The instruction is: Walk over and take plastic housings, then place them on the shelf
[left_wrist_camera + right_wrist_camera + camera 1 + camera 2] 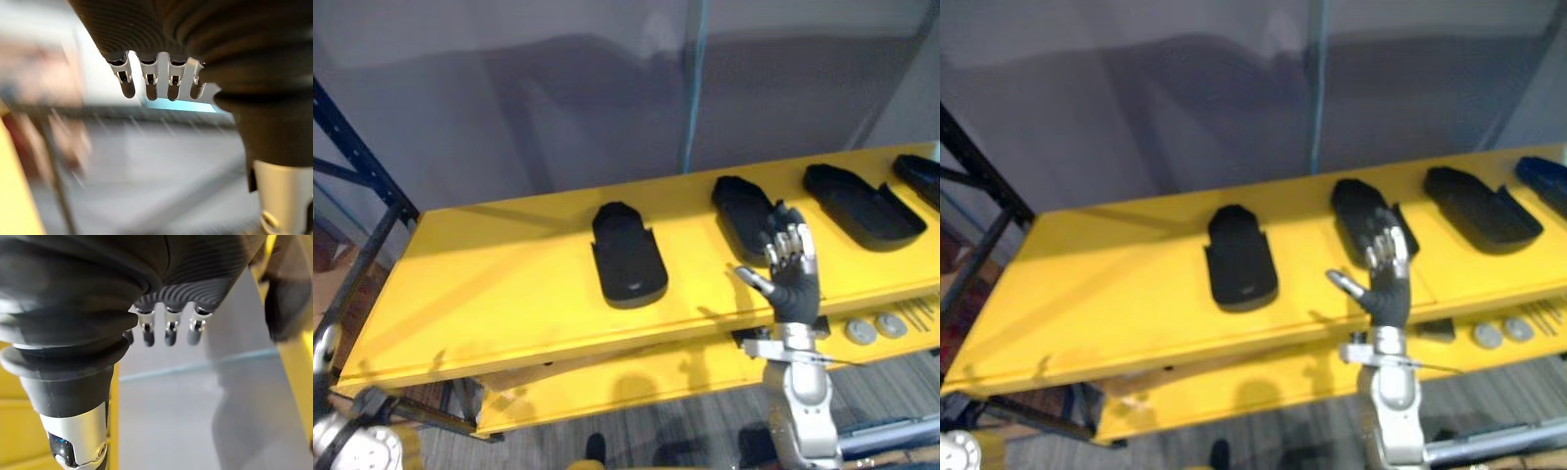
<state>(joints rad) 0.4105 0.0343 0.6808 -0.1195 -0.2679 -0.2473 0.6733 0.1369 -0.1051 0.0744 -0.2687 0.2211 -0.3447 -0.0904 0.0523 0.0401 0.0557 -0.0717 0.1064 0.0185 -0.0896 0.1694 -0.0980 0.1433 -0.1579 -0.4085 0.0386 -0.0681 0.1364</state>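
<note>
Several black plastic housings lie in a row on the yellow shelf (499,284): one in the middle (628,257), one right of it (749,211), a third further right (860,204), and a dark one at the right edge (920,176). My right hand (793,279) is raised in front of the shelf's front edge, just before the second housing. Its fingers are straight, its thumb is spread, and it holds nothing. In the right wrist view its fingers (168,330) hang free beside a dark housing (288,293). My left hand (146,83) is low and holds nothing, with relaxed fingers.
A lower yellow shelf (636,382) carries round metal parts (862,333) at the right. A dark blue rack upright (362,162) stands at the left end. A grey wall is behind the shelf, and grey carpet floor lies below.
</note>
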